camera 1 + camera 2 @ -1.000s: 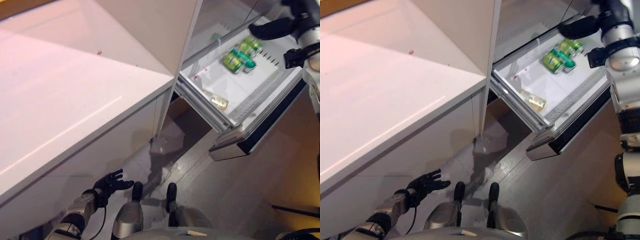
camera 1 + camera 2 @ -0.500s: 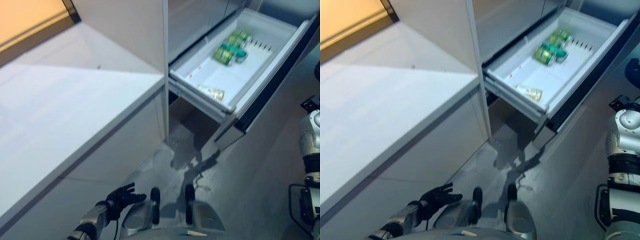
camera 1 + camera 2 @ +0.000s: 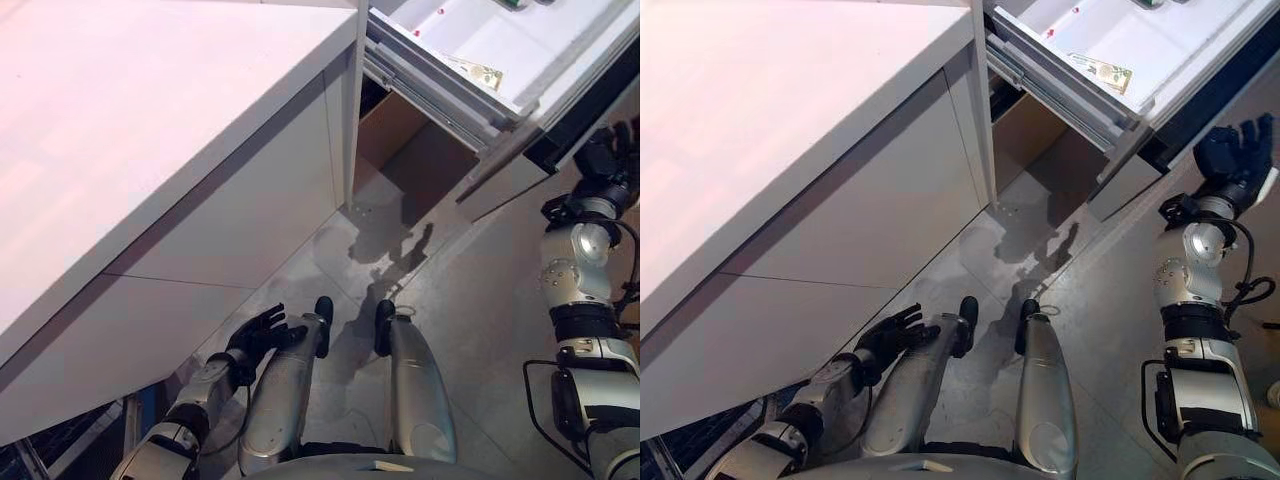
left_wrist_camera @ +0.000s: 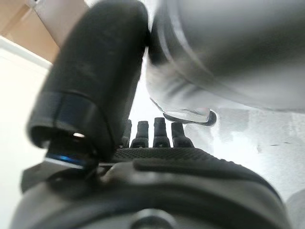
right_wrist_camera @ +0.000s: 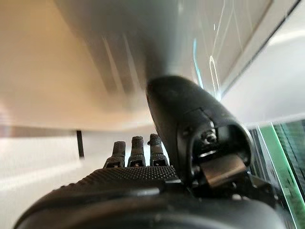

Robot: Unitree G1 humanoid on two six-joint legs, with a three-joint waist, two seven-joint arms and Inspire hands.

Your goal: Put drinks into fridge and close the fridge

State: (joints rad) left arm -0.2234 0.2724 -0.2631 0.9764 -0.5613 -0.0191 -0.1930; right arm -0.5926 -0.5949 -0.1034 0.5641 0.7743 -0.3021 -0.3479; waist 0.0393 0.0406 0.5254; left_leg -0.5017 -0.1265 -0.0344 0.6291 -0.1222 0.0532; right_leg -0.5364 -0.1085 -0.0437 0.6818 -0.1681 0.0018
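The fridge's white drawer (image 3: 540,45) stands pulled out at the upper right, its dark front panel (image 3: 590,95) facing me. A small pale drink bottle (image 3: 1102,72) lies on its side near the drawer's near edge. A sliver of a green can (image 3: 1147,3) shows at the top edge. My right hand (image 3: 1232,160) is raised just outside the drawer's front panel, open with fingers spread and holding nothing. My left hand (image 3: 262,331) hangs low by the floor, open and holding nothing.
A long white counter (image 3: 150,120) with cabinet fronts (image 3: 230,230) fills the left. Under the drawer there is a brown recess (image 3: 405,135). Grey floor tiles (image 3: 460,300) stretch between the cabinet and my right arm.
The camera has tilted down, so the drawer now sits at the top edge. My right hand has come away from the drawer's far end and now sits outside its front panel.
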